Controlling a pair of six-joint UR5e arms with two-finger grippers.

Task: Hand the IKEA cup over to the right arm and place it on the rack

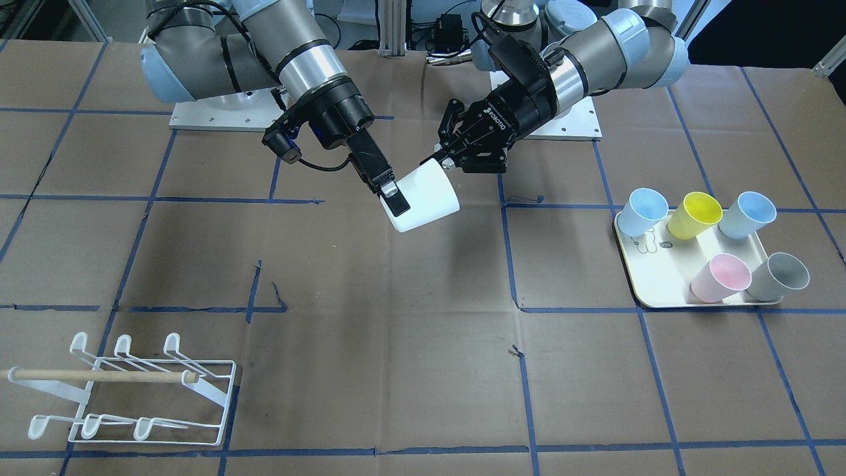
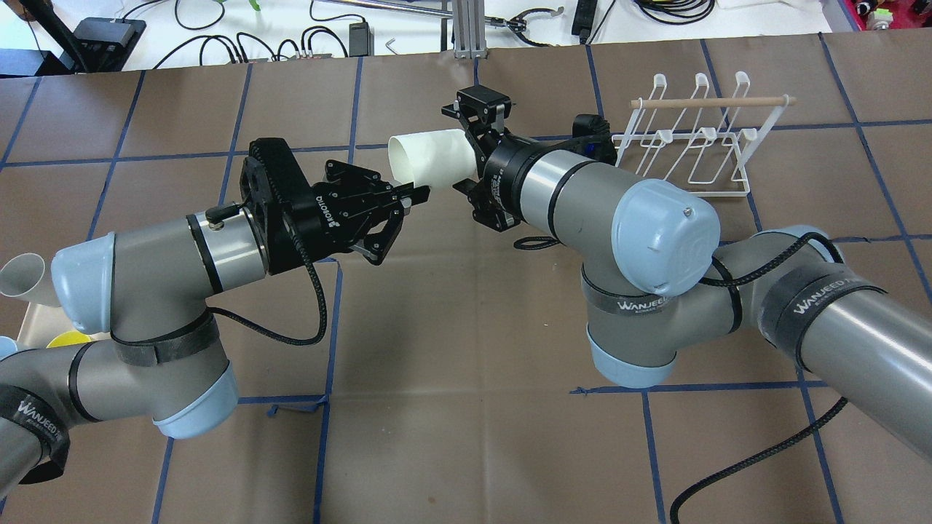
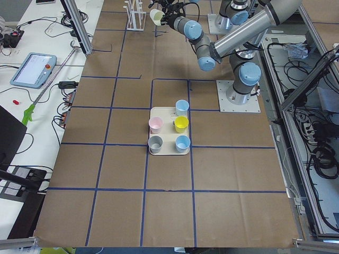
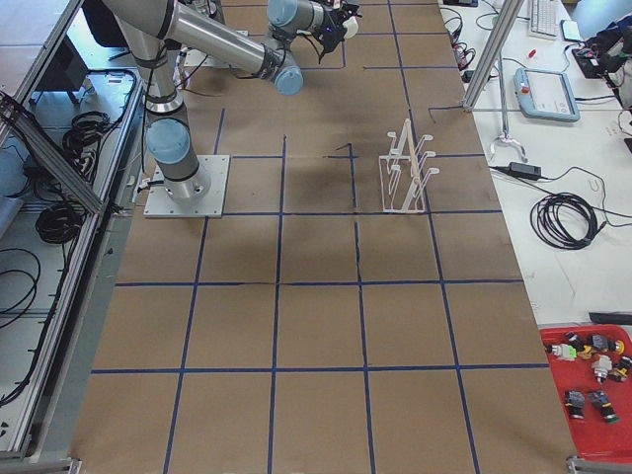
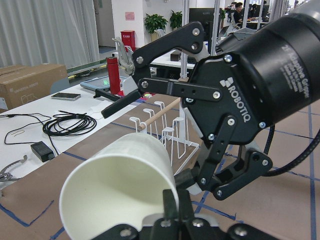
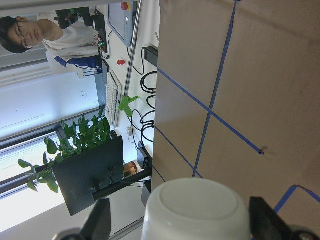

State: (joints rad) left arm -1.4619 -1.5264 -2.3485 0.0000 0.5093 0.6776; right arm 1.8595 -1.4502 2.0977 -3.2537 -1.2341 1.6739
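Observation:
A white IKEA cup (image 1: 426, 198) hangs on its side in mid-air between both grippers, above the middle of the table's robot side. My left gripper (image 1: 439, 158) is shut on the cup's rim, with one finger inside the mouth, as the left wrist view shows (image 5: 172, 200). My right gripper (image 1: 396, 198) is open, with its fingers on either side of the cup's base end (image 6: 197, 210); there is a gap at one finger. In the overhead view the cup (image 2: 426, 156) lies between the left gripper (image 2: 419, 193) and the right gripper (image 2: 462, 156). The white wire rack (image 2: 692, 145) stands beyond the right arm.
A cream tray (image 1: 661, 284) on the left arm's side holds several upright cups: two blue, one yellow (image 1: 694, 215), one pink and one grey. The rack (image 1: 152, 390), with its wooden dowel, stands near the operators' edge. Blue tape lines cross the brown table cover.

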